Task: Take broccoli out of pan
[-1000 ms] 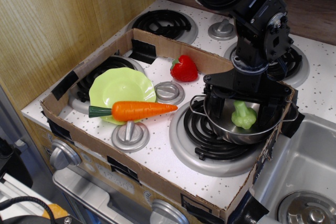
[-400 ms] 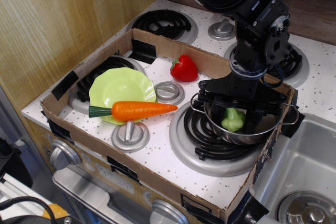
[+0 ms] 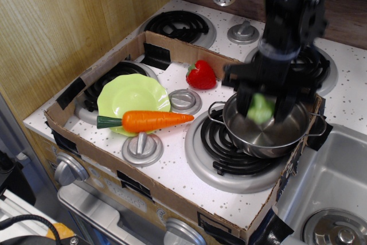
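- The pincer (image 3: pixel 262 106), right of frame centre, is clamped on the broccoli (image 3: pixel 260 109), one finger on either side, so the toy hangs clear of the pan's floor.
- The pan (image 3: pixel 266 131) sits empty just below on the lower-right burner (image 3: pixel 221 152), ready to be cleared sideways.
- The plate (image 3: pixel 132 97) at left, a carrot (image 3: pixel 149 120) across its rim, looks a likely drop spot on the worktop (image 3: pixel 189 179).

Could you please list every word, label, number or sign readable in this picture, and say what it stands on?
None: no readable text appears anywhere.
The stove knobs, cardboard box, pan, plate and carrot carry no visible lettering.
The hand is motion-blurred and shows no legible marking.
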Tool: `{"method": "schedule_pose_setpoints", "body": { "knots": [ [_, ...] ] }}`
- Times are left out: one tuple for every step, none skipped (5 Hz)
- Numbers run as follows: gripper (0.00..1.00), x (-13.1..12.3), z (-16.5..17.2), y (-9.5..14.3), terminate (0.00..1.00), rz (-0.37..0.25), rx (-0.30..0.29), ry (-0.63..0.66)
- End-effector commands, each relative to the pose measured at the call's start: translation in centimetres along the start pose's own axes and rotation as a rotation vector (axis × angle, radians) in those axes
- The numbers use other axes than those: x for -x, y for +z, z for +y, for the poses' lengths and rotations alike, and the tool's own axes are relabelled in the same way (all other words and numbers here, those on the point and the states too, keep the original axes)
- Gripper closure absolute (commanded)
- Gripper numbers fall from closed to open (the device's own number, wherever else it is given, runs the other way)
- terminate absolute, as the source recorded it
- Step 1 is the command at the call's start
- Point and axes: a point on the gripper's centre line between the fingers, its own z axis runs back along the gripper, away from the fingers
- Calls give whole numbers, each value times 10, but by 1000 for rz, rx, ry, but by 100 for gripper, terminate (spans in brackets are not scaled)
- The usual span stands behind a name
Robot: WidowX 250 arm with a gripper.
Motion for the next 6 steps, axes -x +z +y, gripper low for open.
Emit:
{"method": "schedule_pose_setpoints", "body": {
  "knots": [
    [100, -4, 25, 60, 0, -39, -42, 66],
    [100, 4, 53, 61, 0, -51, -39, 64],
    [100, 9, 75, 57, 0, -80, -32, 52],
    [100, 25, 79, 45, 0, -92, -47, 104],
    [100, 42, 77, 26, 0, -71, -10, 120],
    [100, 56, 73, 8, 0, -41, -4, 137]
  ]
}}
